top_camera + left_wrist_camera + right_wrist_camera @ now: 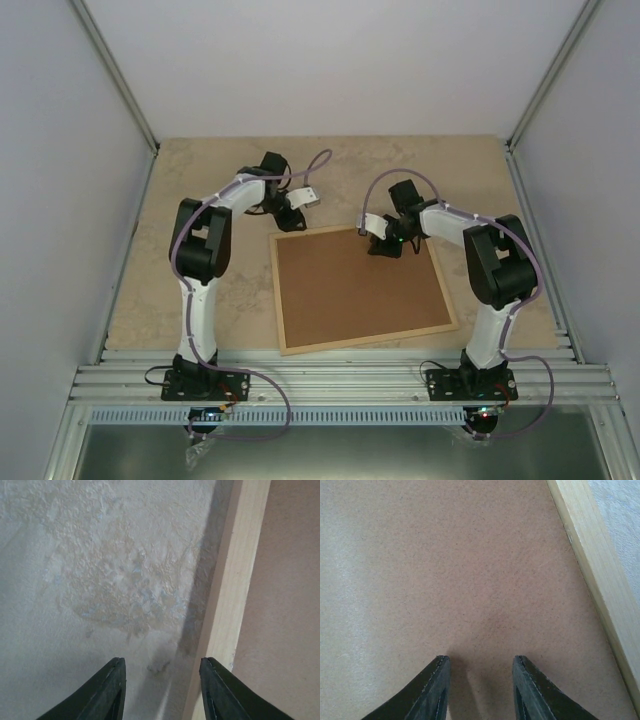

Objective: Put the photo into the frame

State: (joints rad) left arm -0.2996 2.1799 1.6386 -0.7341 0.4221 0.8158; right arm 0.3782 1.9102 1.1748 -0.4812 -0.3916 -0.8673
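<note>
Seen from above, the pale-wood frame (370,340) lies flat mid-table (140,250), its opening filled by a matte brown backing board (360,285); whatever sits beneath the board is hidden. The left tool (292,216) hangs at the frame's far-left corner and the right tool (384,245) is over the board near its far edge, both too small here to read their jaws. From the left wrist, the left tool (162,690) stands open, its dark tapered fingers (107,695) over mottled, rough beige table, the other finger just beside the frame's smooth, straight-grained rail; the finger bases are cut off by the picture's edge. From the right wrist, the right tool (480,690) is likewise open, with nothing between its fingers, above fine-speckled fibreboard, with the wooden rail running diagonally at right.
</note>
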